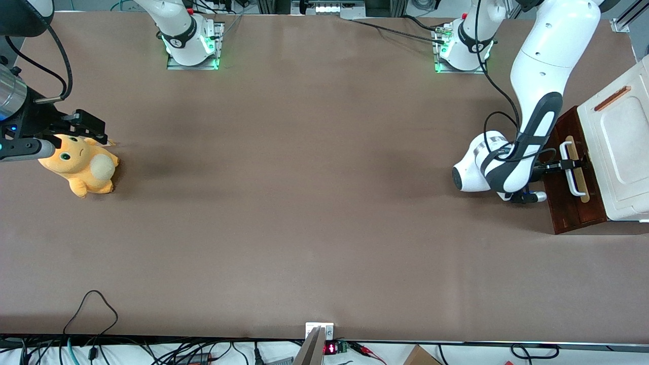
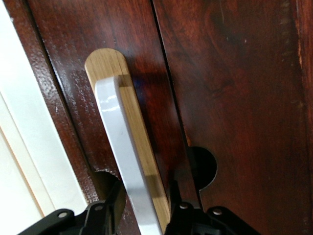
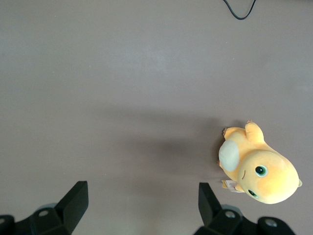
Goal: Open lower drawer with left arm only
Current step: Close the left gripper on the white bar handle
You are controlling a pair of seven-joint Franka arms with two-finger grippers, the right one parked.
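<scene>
The lower drawer [image 1: 568,203] sits at the working arm's end of the table, under the white cabinet top [image 1: 621,147]. The left arm [image 1: 537,91] has its gripper [image 1: 572,164] at the white handle [image 2: 124,161] (bar running lengthwise along the drawer front), one finger on each side; whether they clamp it, I cannot tell. The pull should go straight toward the parked arm's end

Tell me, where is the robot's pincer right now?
The pincer is at the working arm's end of the table, at the lower drawer, its fingers on either side of the white handle.
</scene>
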